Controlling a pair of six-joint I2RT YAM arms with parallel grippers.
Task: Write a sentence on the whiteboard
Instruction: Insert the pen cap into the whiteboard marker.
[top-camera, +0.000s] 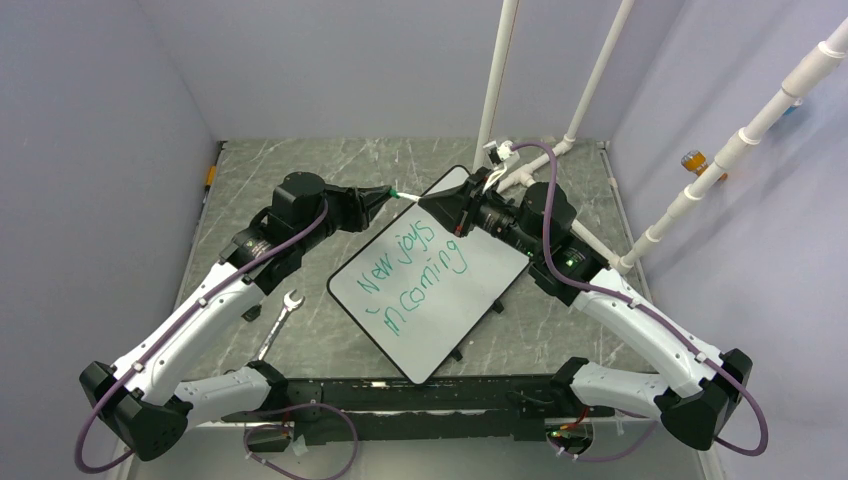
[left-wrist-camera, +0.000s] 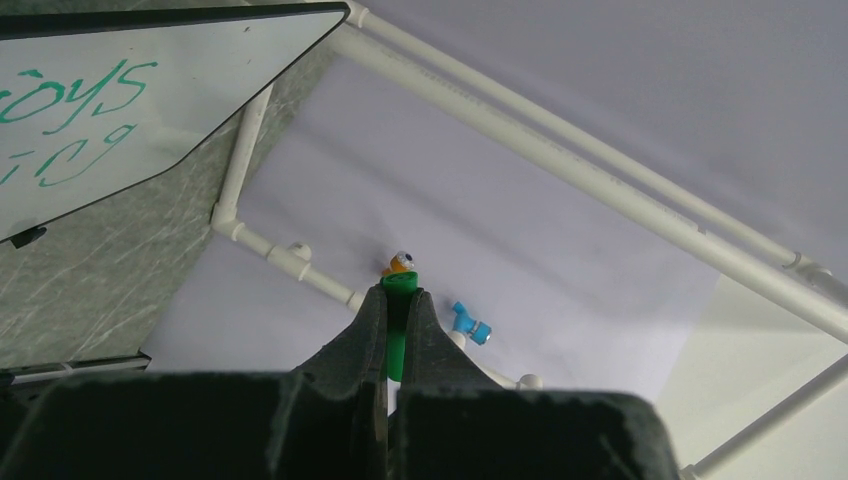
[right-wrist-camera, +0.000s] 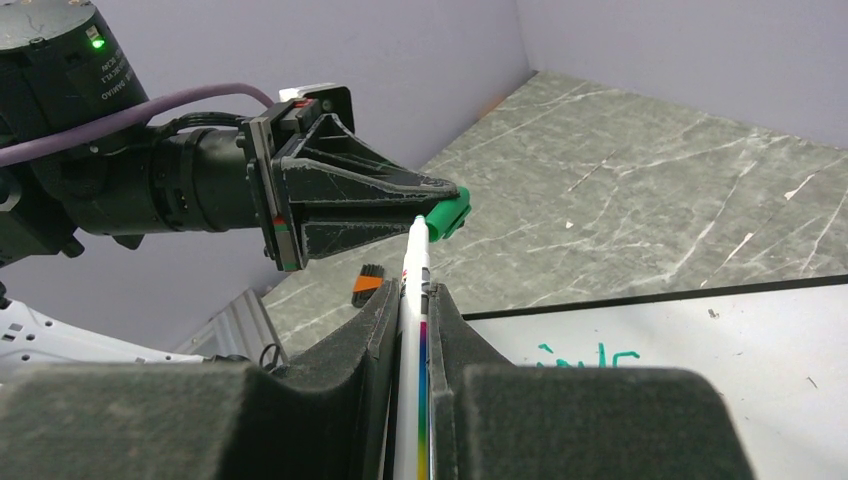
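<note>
Closest to the lens, my right claw (right-wrist-camera: 412, 290) is clamping the marker (right-wrist-camera: 411, 340), whose white barrel is sticking out past the fingertips. The sentence (top-camera: 415, 272) is sitting complete in green, two lines reading "New joys incoming", on the whiteboard (top-camera: 440, 340). That board is lying flat on the bench (top-camera: 330, 165), turned corner-on between my two arms.

Above the board's far corner both claws are facing each other nose to nose. My left claw (left-wrist-camera: 400, 292) is pinching the green cap (right-wrist-camera: 447, 214) tight and pointing in from the left, while the right one is aiming the marker at it from the right. I am judging the writing done and the capping to be the step in hand.

That step is hinging on one line: the marker's long axis is running right to left, and the cap's mouth is lying just left of the tip, nearly on that axis. Whether tip and cap are touching, I cannot tell. I would be holding the left arm steady and sliding the right one leftward.

A wrench (top-camera: 280, 318) is lying on the bench left of the board, well apart from the claws.
</note>
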